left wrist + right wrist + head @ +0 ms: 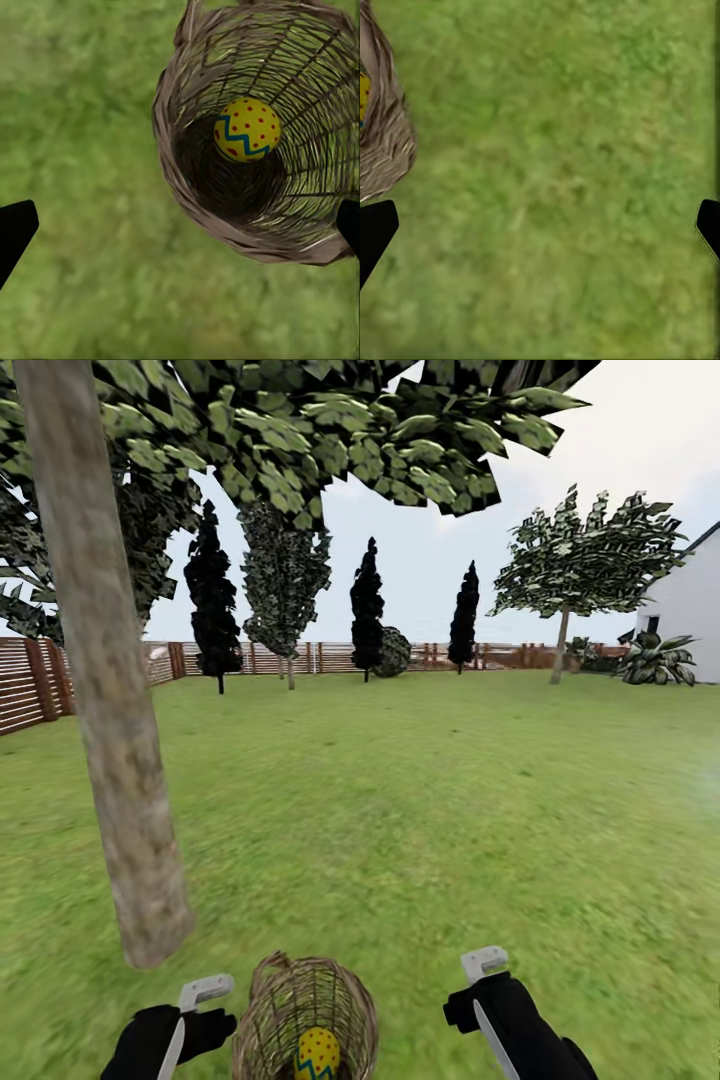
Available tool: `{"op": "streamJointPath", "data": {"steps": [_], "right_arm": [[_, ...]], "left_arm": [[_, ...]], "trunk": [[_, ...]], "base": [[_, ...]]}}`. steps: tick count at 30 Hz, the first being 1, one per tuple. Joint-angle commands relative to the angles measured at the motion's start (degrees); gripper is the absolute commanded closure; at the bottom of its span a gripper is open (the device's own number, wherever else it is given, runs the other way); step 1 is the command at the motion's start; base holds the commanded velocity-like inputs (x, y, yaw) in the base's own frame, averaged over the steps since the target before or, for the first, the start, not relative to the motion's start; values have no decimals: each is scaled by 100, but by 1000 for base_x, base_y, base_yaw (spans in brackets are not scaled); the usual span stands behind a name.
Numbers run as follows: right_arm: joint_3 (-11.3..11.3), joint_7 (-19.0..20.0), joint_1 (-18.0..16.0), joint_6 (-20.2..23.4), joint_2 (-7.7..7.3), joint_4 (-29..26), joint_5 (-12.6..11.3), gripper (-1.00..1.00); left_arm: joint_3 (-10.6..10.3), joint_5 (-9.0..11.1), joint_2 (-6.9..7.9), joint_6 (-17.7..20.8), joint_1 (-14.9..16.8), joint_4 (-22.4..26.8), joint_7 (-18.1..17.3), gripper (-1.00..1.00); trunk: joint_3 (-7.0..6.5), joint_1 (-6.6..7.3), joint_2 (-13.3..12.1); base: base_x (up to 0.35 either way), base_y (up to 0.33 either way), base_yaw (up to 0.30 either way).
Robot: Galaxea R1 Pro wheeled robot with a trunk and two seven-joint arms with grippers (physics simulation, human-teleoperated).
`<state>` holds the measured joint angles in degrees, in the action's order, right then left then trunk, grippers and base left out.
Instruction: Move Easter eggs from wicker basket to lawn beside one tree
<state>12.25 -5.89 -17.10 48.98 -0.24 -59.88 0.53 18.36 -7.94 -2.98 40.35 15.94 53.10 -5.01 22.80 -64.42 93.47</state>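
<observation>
The wicker basket stands on the lawn at the bottom middle of the head view, just right of the base of a pale-trunked tree. One yellow Easter egg with red dots and a teal zigzag lies inside it. In the left wrist view the egg rests deep in the basket. My left gripper hovers open just left of the basket, the right gripper open to its right; both hold nothing. The left gripper spans grass and basket rim. The right gripper is over bare grass beside the basket.
A brown slat fence rings the garden. Dark cone-shaped trees and a round bush line the far side. A second leafy tree and a white house stand at the far right. Open grass stretches ahead.
</observation>
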Motion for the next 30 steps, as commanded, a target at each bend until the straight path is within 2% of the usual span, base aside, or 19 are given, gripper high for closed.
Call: {"op": "streamJointPath", "data": {"steps": [1, 8, 30], "right_arm": [[13, -21, -4, 26, -3, -1, 6, -100], [15, -43, -4, 32, 7, 24, 23, -100], [15, -118, -4, 32, 24, 56, 26, -100]], "left_arm": [[27, -63, -13, 24, 5, 9, -53, -100], [27, -76, -51, 25, 5, 8, -53, -100], [27, -71, -54, 20, 5, 16, -53, -100]], "trunk": [[7, -2, 4], [-4, -2, 4], [-57, -2, 4]], "base": [[177, -301, 0], [110, -316, 205], [3, -329, 280]]}}
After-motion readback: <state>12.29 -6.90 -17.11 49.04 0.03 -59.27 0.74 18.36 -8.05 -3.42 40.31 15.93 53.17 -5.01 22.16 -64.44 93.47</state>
